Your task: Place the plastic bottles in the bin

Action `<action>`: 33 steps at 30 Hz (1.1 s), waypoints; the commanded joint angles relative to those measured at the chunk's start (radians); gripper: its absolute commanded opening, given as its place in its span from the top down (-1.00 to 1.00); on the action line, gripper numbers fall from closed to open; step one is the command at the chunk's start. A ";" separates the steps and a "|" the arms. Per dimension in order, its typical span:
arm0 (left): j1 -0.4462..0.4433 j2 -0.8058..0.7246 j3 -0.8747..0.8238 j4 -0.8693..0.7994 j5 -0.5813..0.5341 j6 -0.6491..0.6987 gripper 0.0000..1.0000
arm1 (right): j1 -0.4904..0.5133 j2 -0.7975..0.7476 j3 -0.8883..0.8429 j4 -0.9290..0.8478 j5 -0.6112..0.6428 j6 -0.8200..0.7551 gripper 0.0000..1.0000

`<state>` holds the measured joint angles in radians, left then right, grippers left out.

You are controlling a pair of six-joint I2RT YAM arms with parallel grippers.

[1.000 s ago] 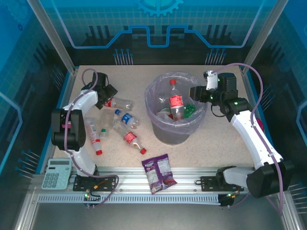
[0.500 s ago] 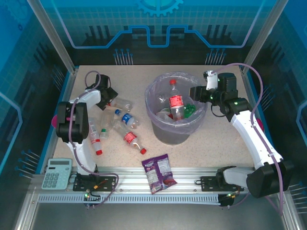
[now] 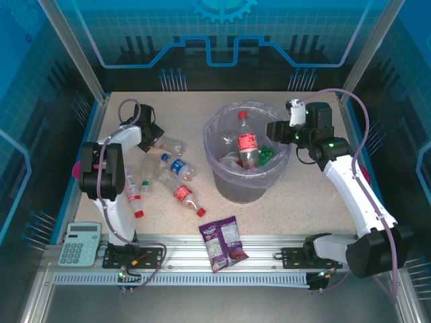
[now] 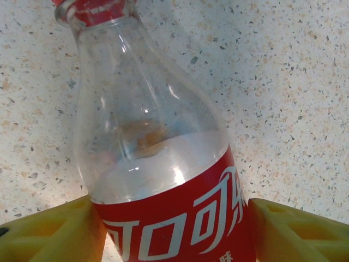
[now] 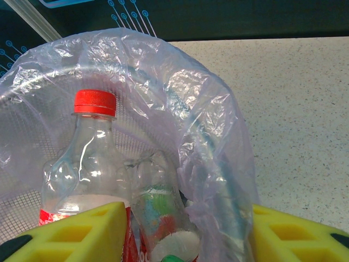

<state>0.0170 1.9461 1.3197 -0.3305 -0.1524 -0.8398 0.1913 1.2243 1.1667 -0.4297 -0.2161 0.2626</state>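
The left gripper (image 3: pixel 151 134) sits low over the far left part of the tabletop. Its 2 yellow fingers (image 4: pixel 52 232) stand either side of a red-labelled bottle (image 4: pixel 163 180) that lies on the speckled surface. In the left wrist view each finger is right at the edge of the red label. I cannot tell whether they press the bottle or only flank it. The bottle's neck points away from the wrist.

The right gripper (image 3: pixel 273 129) hovers at the right rim of the bin (image 3: pixel 236 188), its jaws spread with nothing between them. The right wrist view looks past them into the lavender bag (image 5: pixel 212 114).

The bin stands near the middle of the tabletop, toward the far edge. Inside it, 1 red-capped bottle (image 3: pixel 246 138) stands upright, with a green bottle (image 3: pixel 267 156) just beside it.

Between the bin and the left arm, more bottles lie loose:
- a blue-labelled bottle (image 3: pixel 180 167)
- nearer the front, a second red bottle (image 3: pixel 186 195)
- 2 small bottles (image 3: pixel 136 196) close to the left arm

A purple snack packet (image 3: pixel 225 243) lies at the near edge, partly on the rail. A calculator (image 3: pixel 79 242) rests by the near left corner.
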 commanded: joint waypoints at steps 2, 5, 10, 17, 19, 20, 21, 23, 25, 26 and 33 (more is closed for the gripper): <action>0.013 -0.010 0.018 0.001 0.012 -0.006 -0.27 | 0.022 0.026 -0.009 -0.020 -0.048 0.010 -0.09; 0.013 -0.035 0.018 0.010 0.020 -0.005 -0.24 | 0.022 0.023 -0.008 -0.015 -0.050 0.015 -0.09; 0.013 -0.096 -0.009 0.050 0.039 -0.024 -0.21 | 0.022 0.017 -0.016 0.007 -0.064 0.025 -0.21; -0.002 -0.229 -0.028 0.065 0.063 -0.028 -0.20 | 0.024 0.017 -0.009 0.014 -0.063 0.032 -0.27; -0.014 -0.281 -0.033 0.064 0.068 -0.026 -0.20 | 0.025 0.018 -0.007 0.014 -0.060 0.033 -0.28; -0.021 -0.305 -0.033 0.062 0.067 -0.023 -0.20 | 0.025 0.017 -0.005 0.011 -0.058 0.032 -0.28; -0.033 -0.332 -0.030 0.060 0.066 -0.017 -0.20 | 0.027 0.016 -0.002 0.008 -0.053 0.029 -0.28; -0.057 -0.376 -0.015 0.047 0.071 -0.002 -0.20 | 0.028 0.012 0.002 -0.002 -0.041 0.025 -0.29; -0.091 -0.425 0.011 0.029 0.081 0.019 -0.20 | 0.032 0.007 0.007 -0.012 -0.026 0.020 -0.29; -0.108 -0.446 0.020 0.027 0.081 0.030 -0.19 | 0.031 0.006 0.009 -0.015 -0.022 0.018 -0.29; -0.237 -0.611 0.107 0.018 0.054 0.112 -0.15 | 0.036 0.008 0.019 -0.018 -0.018 0.027 -0.29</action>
<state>-0.1860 1.4158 1.3693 -0.3092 -0.0925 -0.7906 0.2020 1.2243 1.1690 -0.4187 -0.2241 0.2813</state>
